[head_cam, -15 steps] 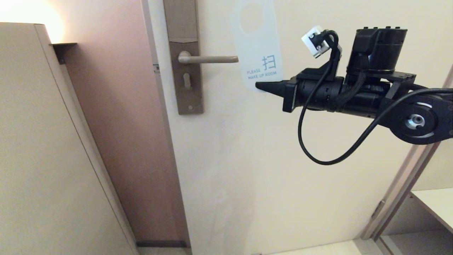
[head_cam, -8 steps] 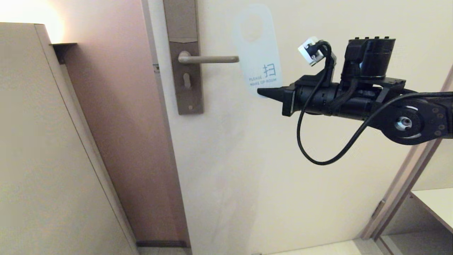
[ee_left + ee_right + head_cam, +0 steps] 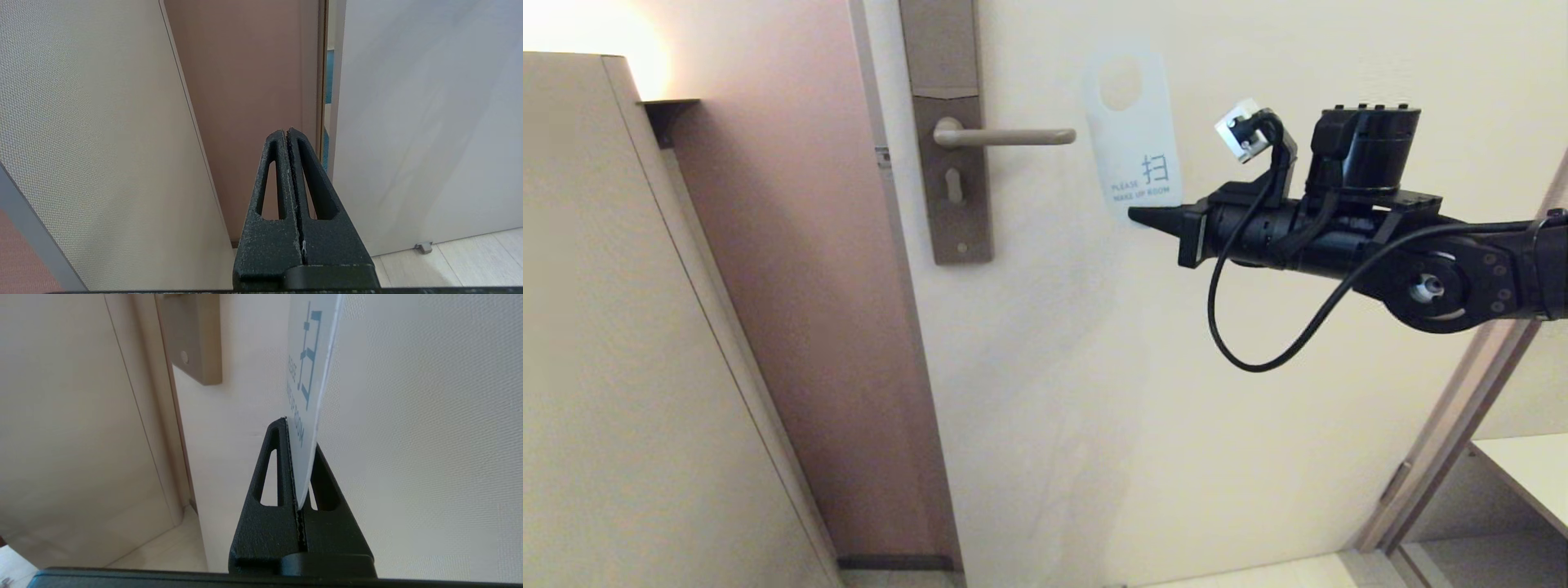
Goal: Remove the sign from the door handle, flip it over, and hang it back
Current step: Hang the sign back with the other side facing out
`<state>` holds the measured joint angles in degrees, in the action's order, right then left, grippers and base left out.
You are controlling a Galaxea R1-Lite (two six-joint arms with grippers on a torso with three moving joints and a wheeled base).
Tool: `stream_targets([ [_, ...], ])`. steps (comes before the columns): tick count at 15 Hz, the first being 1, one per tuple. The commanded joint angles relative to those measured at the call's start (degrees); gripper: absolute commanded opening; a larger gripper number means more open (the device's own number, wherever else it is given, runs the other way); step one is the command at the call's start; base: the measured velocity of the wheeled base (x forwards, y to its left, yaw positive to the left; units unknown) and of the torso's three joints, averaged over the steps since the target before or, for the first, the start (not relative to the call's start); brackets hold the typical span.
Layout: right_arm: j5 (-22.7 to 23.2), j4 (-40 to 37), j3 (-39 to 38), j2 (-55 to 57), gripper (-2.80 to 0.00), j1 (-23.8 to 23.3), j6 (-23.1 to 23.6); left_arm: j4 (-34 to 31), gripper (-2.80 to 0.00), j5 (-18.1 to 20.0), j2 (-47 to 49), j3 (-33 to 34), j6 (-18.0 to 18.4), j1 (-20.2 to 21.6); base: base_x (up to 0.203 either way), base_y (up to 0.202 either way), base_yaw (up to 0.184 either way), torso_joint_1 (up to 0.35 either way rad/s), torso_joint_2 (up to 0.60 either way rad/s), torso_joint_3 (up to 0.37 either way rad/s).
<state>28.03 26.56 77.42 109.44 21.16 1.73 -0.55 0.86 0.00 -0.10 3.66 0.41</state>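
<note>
Jaws of the right gripper (image 3: 1137,216) are clamped on the bottom edge of the flat white card sign (image 3: 1134,135) with its rounded top, oval hole and teal "PLEASE MAKE UP ROOM" lettering. The right wrist view shows the card's lower rim wedged between the two black fingers (image 3: 271,473). Gripping it there keeps the oval hole clear, which I judge matters both for slipping it off and for threading it back on later. The sign stands nearly upright in the air in front of the cream door (image 3: 1094,367), printed white face toward the head camera, its hole free of any lever. It hangs just beside the free tip of the slim, straight beige-bronze metal door handle (image 3: 1005,135), which juts level from the tall brown rectangular backplate (image 3: 947,131) with its keyhole. So the removal looks done; the turn-over does too, with the white face now showing and the hanging back still to come.

Against a second ago, the sign has shifted to the right, away from the handle tip that it overlapped then, and it sits lower, its top now fully in view. The right arm has come lower with it.

Low by the door's edge, the left gripper (image 3: 288,134) is parked, jaws pressed together on nothing.
</note>
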Motion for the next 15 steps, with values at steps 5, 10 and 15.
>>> stream_targets([
  [5, 0.3, 1.3, 0.4, 2.5, -2.8, 0.0, 0.1, 0.0, -2.8, 0.0, 0.1, 0.0, -0.1, 0.0, 0.0, 0.0, 0.0, 0.0, 0.0, 0.0],
  [10, 0.3, 1.8, 1.3, 4.0, -2.8, 0.5, 0.1, -0.1, -2.8, 0.0, 0.1, 0.0, -0.1, 0.0, 0.0, 0.0, 0.0, 0.0, 0.0, 0.0],
  [15, 0.3, 1.8, 2.6, 5.4, -2.8, 1.8, 0.2, -0.1, -2.8, 0.0, 0.1, 0.0, -0.1, 0.0, 0.0, 0.0, 0.0, 0.0, 0.0, 0.0],
])
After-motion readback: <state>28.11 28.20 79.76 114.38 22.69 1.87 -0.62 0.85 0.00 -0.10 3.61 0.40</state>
